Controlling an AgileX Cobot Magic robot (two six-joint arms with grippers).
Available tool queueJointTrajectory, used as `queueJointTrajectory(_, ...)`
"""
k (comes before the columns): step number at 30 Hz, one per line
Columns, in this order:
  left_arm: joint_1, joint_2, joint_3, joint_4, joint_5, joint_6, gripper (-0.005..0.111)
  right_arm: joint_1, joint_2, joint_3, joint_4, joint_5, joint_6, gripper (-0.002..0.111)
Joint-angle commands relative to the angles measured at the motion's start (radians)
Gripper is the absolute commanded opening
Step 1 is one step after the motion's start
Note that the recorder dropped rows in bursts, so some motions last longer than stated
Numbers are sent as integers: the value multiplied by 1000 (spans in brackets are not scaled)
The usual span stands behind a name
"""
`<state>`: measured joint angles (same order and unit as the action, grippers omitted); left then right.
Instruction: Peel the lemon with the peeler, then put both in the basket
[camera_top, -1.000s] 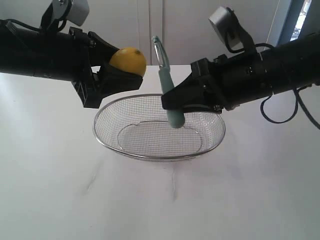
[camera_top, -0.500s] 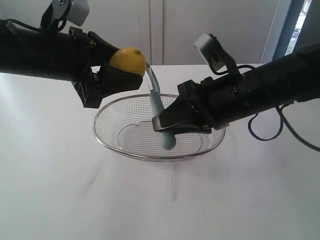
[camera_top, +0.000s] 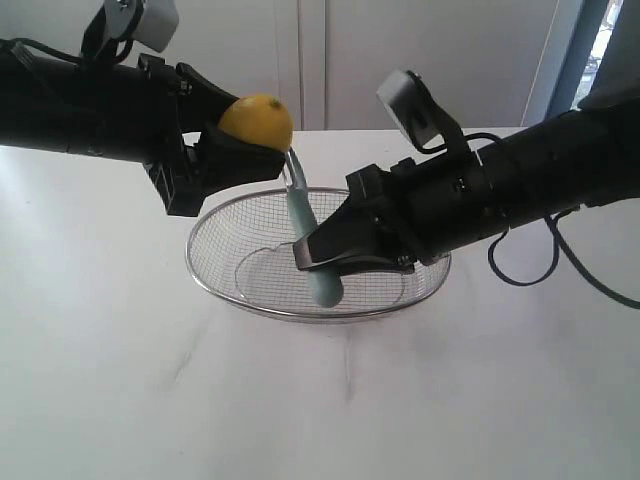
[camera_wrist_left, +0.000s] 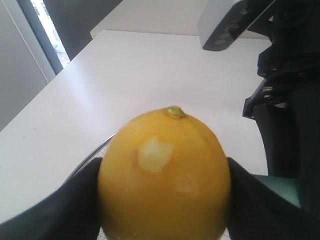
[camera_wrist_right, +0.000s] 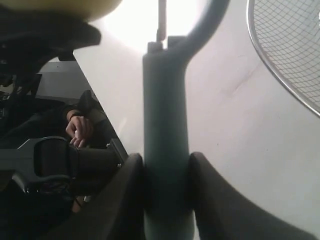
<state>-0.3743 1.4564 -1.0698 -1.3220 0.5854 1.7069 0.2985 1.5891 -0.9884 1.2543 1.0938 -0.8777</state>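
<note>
Exterior, step: peeling. My left end effector (camera_top: 243, 143) clamps the lemon (camera_top: 256, 121), raised over the basket's (camera_top: 212, 222) edge. My right end effector (camera_top: 335, 255) grips the peeler (camera_top: 300, 212) by its handle, blade up against the lemon's underside.
Exterior, basket: on the bench (camera_top: 120, 380), nothing lying in it; the handle end hangs over it.
Left wrist: lemon shows one pale scraped patch, most skin intact.
Right wrist: handle pinched on both sides; blade runs out of the top of the frame.
Next, I judge: draw the blade along the skin, lightly.

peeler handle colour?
Pale teal-green. The peeler shows it best in the exterior view; in the right wrist view it is backlit and looks darker.
</note>
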Motion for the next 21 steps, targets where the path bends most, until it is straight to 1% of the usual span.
queueJointTrajectory(1, -8, -12, -2, -29, 16, -4, 0, 0, -3, 1, 28, 14, -12, 0)
queueJointTrajectory(12, -8, -12, -2, -29, 16, -4, 0, -2, -11, 1, 35, 6, -12, 0)
queueJointTrajectory(21, -8, -12, -2, -27, 16, -4, 0, -2, -70, 1, 37, -20, -14, 0)
